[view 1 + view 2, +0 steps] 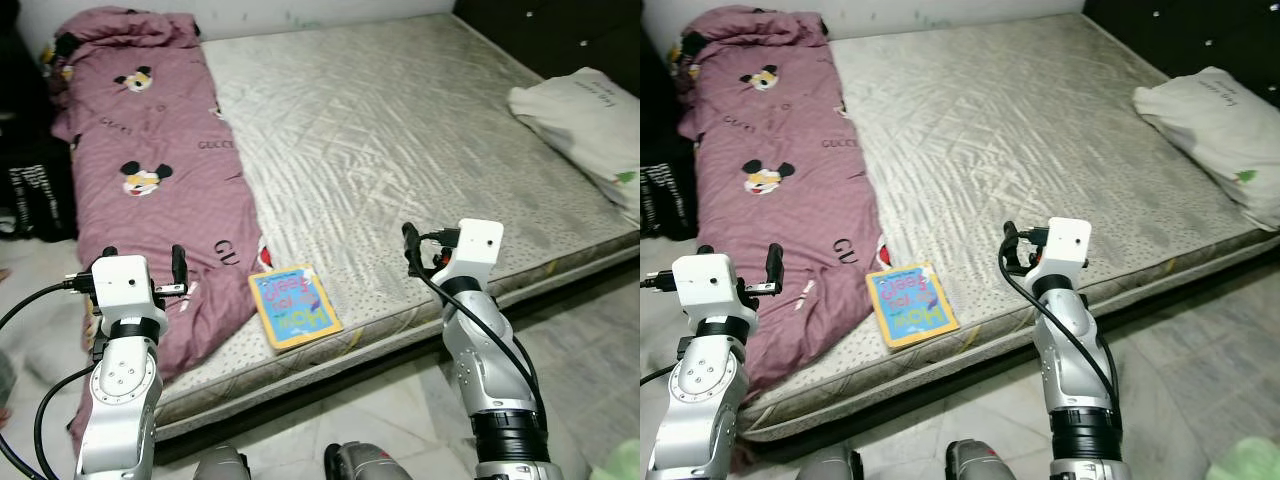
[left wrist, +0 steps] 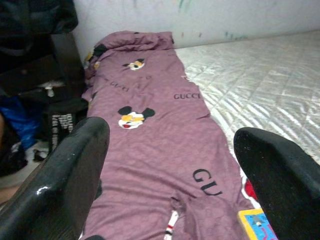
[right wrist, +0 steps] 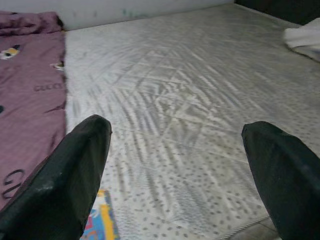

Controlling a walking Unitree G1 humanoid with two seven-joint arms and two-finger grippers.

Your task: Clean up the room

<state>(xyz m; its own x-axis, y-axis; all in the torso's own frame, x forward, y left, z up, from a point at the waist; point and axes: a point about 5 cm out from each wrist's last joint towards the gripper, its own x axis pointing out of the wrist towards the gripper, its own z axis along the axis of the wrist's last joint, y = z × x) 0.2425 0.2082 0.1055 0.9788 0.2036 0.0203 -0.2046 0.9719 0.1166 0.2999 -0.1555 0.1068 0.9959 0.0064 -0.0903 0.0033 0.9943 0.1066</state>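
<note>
Left eye view: book (image 1: 293, 305) flat at mattress (image 1: 420, 150) edge, thin, stiff; pinch near side. Left gripper (image 1: 143, 270), right gripper (image 1: 420, 245) wide, empty.

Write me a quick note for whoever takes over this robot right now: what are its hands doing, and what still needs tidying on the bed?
Left gripper: open, empty, raised over the purple blanket.
Right gripper: open, empty, raised at the mattress near edge.
Colourful book lies flat on the mattress near its front edge, beside the blanket, between the two arms.
White pillow sits at the right side.
Done: nothing visibly picked up.
Left: probably the book first, then the rumpled blanket.
</note>
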